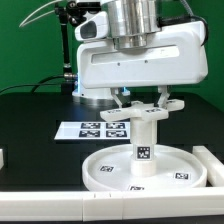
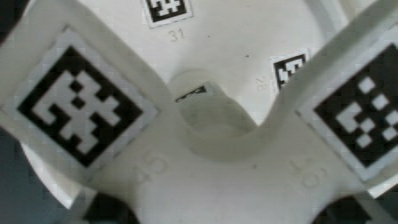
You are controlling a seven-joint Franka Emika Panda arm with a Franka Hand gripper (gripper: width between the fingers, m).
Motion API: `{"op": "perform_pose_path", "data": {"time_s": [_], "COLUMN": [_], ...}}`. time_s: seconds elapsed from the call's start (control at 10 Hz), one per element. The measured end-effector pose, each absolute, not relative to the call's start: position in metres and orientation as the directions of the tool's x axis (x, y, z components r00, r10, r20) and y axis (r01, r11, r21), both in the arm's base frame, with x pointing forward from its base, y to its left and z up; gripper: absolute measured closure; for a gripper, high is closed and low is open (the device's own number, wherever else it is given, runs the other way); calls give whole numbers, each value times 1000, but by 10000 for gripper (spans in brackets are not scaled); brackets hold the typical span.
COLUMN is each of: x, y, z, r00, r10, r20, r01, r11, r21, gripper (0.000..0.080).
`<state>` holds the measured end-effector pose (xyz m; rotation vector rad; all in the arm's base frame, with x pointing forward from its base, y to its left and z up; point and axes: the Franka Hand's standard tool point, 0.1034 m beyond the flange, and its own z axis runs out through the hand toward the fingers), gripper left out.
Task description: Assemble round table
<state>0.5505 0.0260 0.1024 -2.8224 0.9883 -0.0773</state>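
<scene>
In the exterior view the large rimmed round disc (image 1: 110, 168) lies flat on the table at the front. The short thick post (image 1: 144, 138) stands upright on its middle. The cross-shaped foot (image 1: 150, 108) sits on top of the post. My gripper (image 1: 142, 98) reaches straight down and is shut on the foot. The wrist view is filled by the foot (image 2: 214, 170), with two tagged arms spreading out from its hub. The disc (image 2: 231, 40) shows behind it. My fingertips are hidden in the wrist view.
The marker board (image 1: 100, 128) lies behind the disc toward the exterior view's left. White border rails run along the front (image 1: 60, 207) and at the exterior view's right (image 1: 212, 165). The arm's white base (image 1: 90, 95) stands behind.
</scene>
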Motion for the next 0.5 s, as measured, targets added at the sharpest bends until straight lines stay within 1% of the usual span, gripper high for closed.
{"op": "perform_pose_path", "data": {"time_s": [0.4, 0.5], "x": [550, 550], "y": [26, 25], "z": [102, 102], "r00": [639, 563], "r10": [-769, -824], "r20": [-38, -60], "r01": [-763, -820], "r11": [-626, -548], "r21": [-160, -168], "gripper": [351, 351]}}
